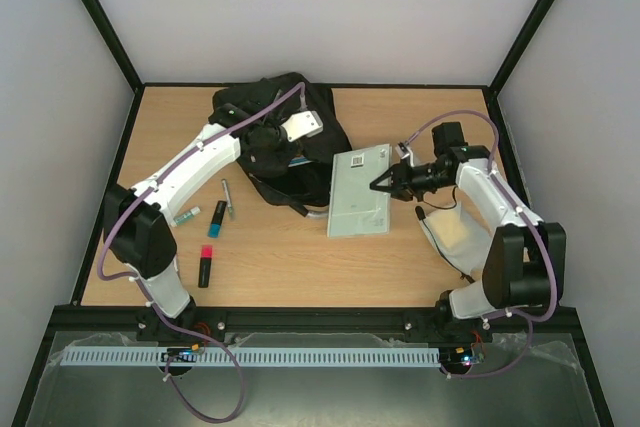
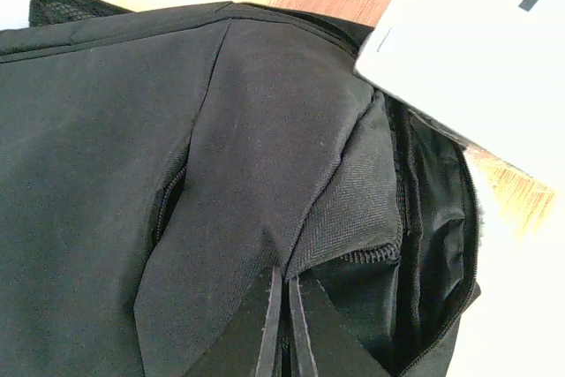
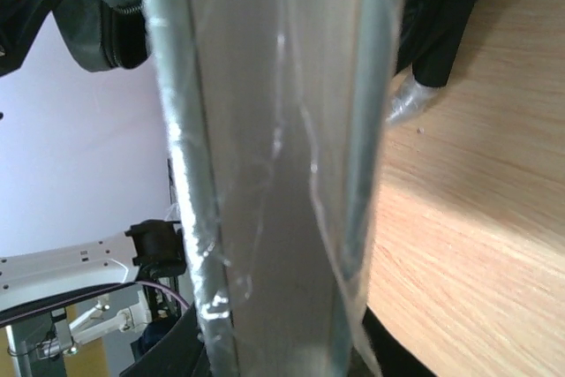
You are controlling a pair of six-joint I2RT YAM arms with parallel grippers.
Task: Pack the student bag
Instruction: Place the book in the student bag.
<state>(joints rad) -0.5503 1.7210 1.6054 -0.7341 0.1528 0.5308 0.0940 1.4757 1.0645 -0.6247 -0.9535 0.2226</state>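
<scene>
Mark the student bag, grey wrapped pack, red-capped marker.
student bag (image 1: 322,107), top external view, upper right fabric.
grey wrapped pack (image 1: 352,202), top external view, flat face middle.
red-capped marker (image 1: 206,265), top external view, mid-body.

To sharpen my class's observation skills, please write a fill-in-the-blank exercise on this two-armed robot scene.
1. The left gripper pinches the fabric of the black ____.
2. The right gripper holds a flat plastic-wrapped pack coloured ____.
3. The marker closest to the left arm's base has a ____ end.
Missing words: backpack; grey; red.
</scene>
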